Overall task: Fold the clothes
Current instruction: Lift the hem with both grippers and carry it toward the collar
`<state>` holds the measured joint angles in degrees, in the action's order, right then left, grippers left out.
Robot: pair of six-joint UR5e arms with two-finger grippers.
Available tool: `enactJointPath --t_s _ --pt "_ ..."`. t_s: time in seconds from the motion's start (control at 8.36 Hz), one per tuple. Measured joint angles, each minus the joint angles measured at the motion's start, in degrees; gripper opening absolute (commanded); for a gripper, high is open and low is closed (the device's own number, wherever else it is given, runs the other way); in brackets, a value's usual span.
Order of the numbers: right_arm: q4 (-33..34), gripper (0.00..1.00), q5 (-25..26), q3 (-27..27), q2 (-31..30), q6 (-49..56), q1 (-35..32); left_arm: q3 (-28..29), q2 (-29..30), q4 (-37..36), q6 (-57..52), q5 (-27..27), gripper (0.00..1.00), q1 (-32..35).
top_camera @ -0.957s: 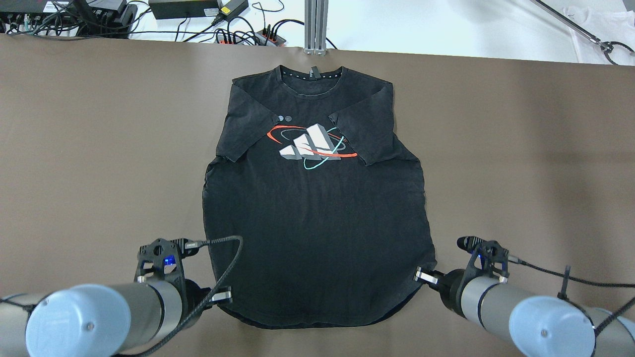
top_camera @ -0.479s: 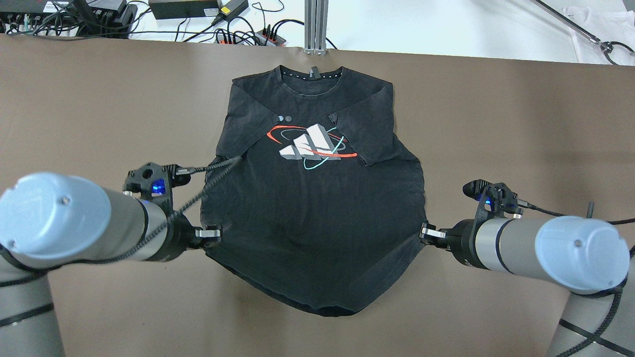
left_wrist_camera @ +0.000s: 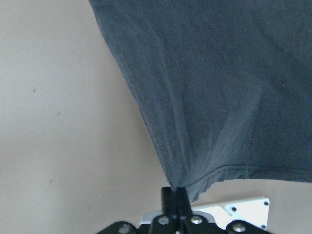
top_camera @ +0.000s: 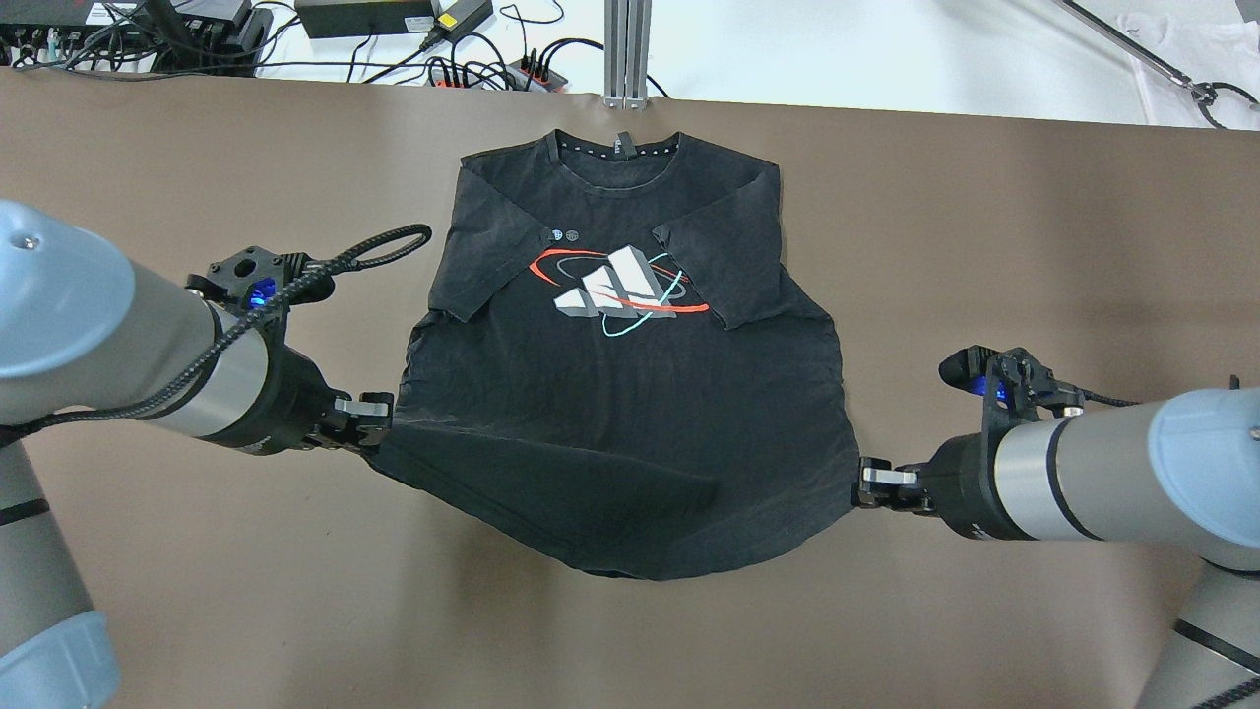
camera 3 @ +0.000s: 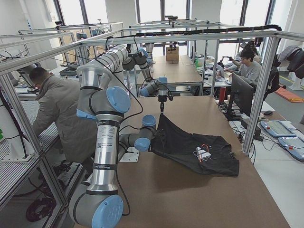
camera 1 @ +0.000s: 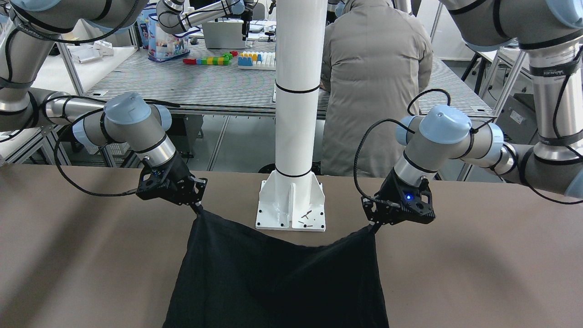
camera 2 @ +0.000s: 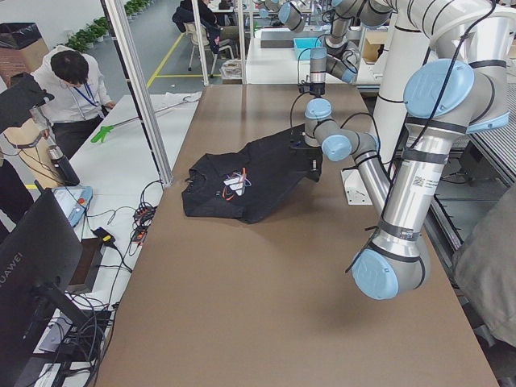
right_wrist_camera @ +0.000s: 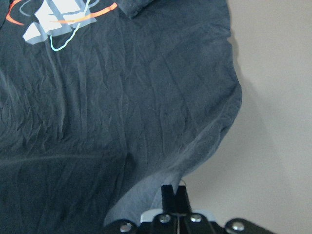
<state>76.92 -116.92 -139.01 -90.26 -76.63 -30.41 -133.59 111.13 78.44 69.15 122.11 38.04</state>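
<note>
Brown table point(top_camera: 1034, 246): black T-shirt point(top_camera: 610, 414), judged soft, light and limp, is being pinched at its hem corners by left gripper point(top_camera: 382, 412) and right gripper point(top_camera: 858, 481), jaws closed on cloth.

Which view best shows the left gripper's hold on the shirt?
Left wrist: the left gripper pinches the shirt hem close up. Overhead and front-facing show it smaller; side views, tiny; right wrist, nothing.

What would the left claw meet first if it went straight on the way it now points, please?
The black shirt itself: the left claw is shut on its hem corner, with lifted fabric directly ahead. Beyond that, depth is unclear.
</note>
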Motion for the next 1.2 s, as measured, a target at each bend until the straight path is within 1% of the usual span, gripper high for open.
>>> enactJointPath --t_s 0.12,0.24,0.36,0.48,0.6,0.96,1.2 --pt "0.2 0.0 -0.8 -3.4 -3.2 0.3 3.7 -3.9 -3.0 0.0 -0.3 2.2 0.0 -2.9" --pt "0.4 0.0 -1.1 -6.0 -5.9 0.4 7.2 -7.9 -6.0 0.0 -0.3 3.1 0.0 -6.6" --pt "0.4 0.0 -1.3 -7.5 -7.3 0.4 9.9 -11.0 -8.0 0.0 -0.3 3.4 0.0 -9.8" --pt "0.4 0.0 -1.3 -8.2 -8.0 0.4 11.6 -12.8 -9.1 0.0 -0.1 3.5 0.0 -11.8" --pt "0.6 0.0 -1.2 -8.4 -8.3 0.4 12.3 -13.1 -9.5 -0.1 -0.1 3.4 0.0 -12.4" --pt "1.7 0.0 -0.5 -8.4 -8.1 0.4 11.9 -8.9 -7.4 0.0 -0.5 2.2 0.0 -11.1" --pt "2.1 0.0 0.2 -7.5 -7.5 0.4 11.3 -7.2 -5.7 0.0 -0.7 1.8 0.0 -10.1"
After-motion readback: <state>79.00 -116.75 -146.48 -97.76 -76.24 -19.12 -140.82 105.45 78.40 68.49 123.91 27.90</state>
